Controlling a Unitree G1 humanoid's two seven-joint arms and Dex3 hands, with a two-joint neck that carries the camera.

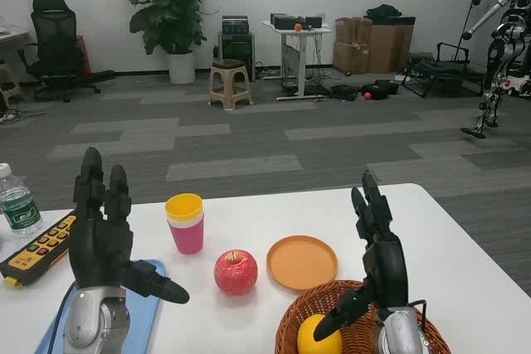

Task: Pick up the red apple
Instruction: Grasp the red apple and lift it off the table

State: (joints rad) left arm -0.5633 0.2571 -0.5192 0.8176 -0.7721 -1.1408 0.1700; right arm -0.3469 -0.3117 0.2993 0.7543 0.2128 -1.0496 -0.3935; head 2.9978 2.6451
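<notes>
Red apple (pixel 236 272) stands upright on the white table (pixel 465 246), stem dimple upward, near the front edge and roughly midway between the two raised hands. Being nearly round, it offers no long axis to align with, so approach direction matters more than wrist rotation. Left hand (pixel 108 234) is held up with fingers extended and apart, thumb pointing toward the apple, grasping nothing; the apple lies to its right and a little lower, near the thumb tip but apart from it. Right hand (pixel 377 254) is likewise released, fingers close together and pointing upward, poised above the wicker basket (pixel 431 337) that holds an orange (pixel 319 336); the apple lies to its left, beyond the orange plate (pixel 302 262). Judged by these positions, the left hand is the nearer, with an unobstructed path. Just behind the apple's left side stand stacked cups (pixel 185 222), yellow in pink, which a wide reach might brush.
</notes>
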